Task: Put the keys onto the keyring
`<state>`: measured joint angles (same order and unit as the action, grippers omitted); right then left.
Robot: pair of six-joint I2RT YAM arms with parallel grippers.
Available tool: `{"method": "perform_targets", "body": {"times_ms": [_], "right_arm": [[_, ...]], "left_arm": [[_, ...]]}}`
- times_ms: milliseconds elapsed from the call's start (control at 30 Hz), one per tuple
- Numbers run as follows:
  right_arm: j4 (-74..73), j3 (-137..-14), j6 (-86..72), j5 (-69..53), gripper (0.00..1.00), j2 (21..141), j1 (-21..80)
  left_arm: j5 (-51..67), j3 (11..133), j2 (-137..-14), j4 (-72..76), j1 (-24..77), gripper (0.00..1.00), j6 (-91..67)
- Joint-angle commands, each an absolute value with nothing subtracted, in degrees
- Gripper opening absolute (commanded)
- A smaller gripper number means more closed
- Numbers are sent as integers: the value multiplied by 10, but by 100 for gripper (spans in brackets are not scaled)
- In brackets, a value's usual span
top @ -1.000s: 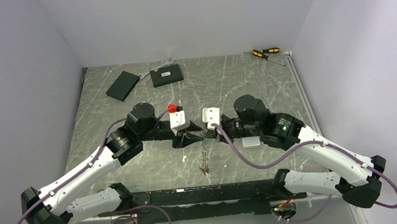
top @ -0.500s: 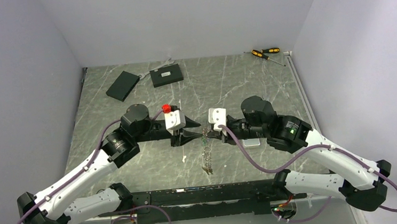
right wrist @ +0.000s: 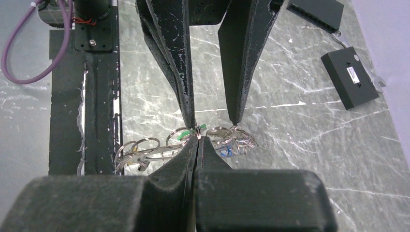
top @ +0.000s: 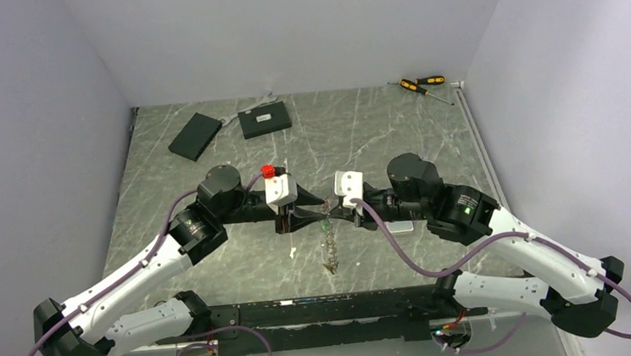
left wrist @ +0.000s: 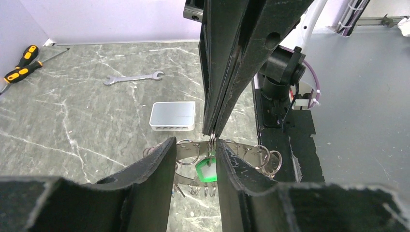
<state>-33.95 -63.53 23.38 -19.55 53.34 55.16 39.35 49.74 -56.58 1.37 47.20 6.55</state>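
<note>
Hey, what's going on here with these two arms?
The two arms meet tip to tip. The right gripper is shut, pinching a small ring at the rim of the keyring, which hangs from it. The left gripper is open, straddling a green-tagged key that hangs there.
</note>
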Motion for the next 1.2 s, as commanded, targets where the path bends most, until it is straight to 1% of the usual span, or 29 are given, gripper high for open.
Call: {"method": "perform_targets", "body": {"times_ms": [0, 200, 267, 367, 433, 1033, 1100, 1167], "right_arm": [[-282, -642, 230, -195, 0, 517, 550], [-275, -634, 230, -186, 0, 510, 550], [-270, -632, 228, -186, 0, 507, 550], [-268, -633, 226, -190, 0, 504, 550], [-265, -633, 224, -192, 0, 501, 550], [-214, -602, 197, -198, 0, 483, 550], [-209, -597, 194, -198, 0, 483, 550], [-204, -594, 193, -198, 0, 481, 550]], "left_arm": [[412, 497, -565, 39, 473, 40, 56], [413, 497, -565, 39, 473, 40, 57], [414, 497, -566, 37, 473, 37, 58], [414, 497, -569, 36, 472, 29, 57], [417, 497, -570, 39, 473, 27, 55], [430, 493, -579, 69, 472, 22, 37], [431, 494, -581, 68, 473, 20, 36], [432, 495, -581, 68, 473, 15, 37]]}}
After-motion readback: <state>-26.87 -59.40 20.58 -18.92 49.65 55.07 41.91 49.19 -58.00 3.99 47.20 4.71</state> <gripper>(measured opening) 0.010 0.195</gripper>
